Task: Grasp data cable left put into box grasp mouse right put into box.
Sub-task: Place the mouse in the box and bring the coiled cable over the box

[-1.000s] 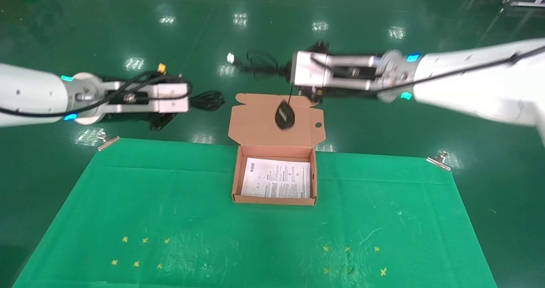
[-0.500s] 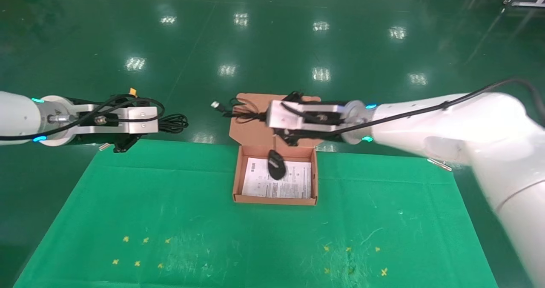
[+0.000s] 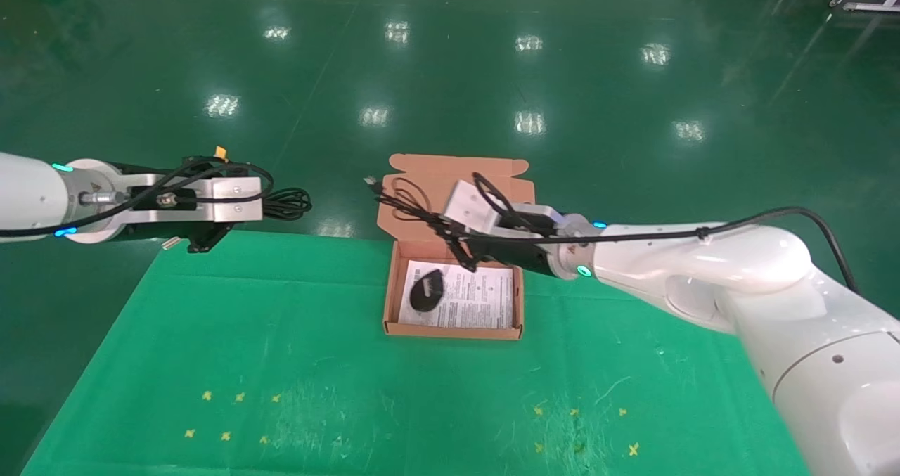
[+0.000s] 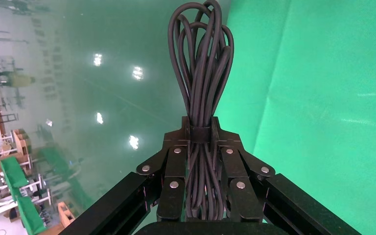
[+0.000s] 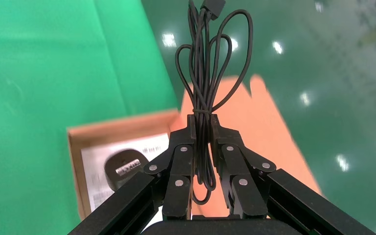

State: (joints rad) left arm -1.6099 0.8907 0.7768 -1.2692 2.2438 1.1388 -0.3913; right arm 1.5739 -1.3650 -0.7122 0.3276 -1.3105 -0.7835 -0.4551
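Left end effector (image 3: 271, 205) is off the far-left edge of the worktop (image 3: 211, 335), above the floor, pinching the data cable (image 4: 200, 88) at its tie band. The bundle's long axis runs straight out along the fingers (image 4: 172, 181), loops pointing toward the box side in the head view.

Right end effector (image 3: 450, 233) is over the far edge of the box (image 3: 453, 330), pressed together on the mouse's cord bundle (image 5: 203, 73). That bundle points out past the fingertips over the open lid (image 3: 415, 212), USB plug (image 5: 211, 6) at the tip.

Mouse (image 3: 426, 290) hangs by its cord over the printed sheet (image 3: 478, 300), left side, underside showing, long axis tilted diagonally.
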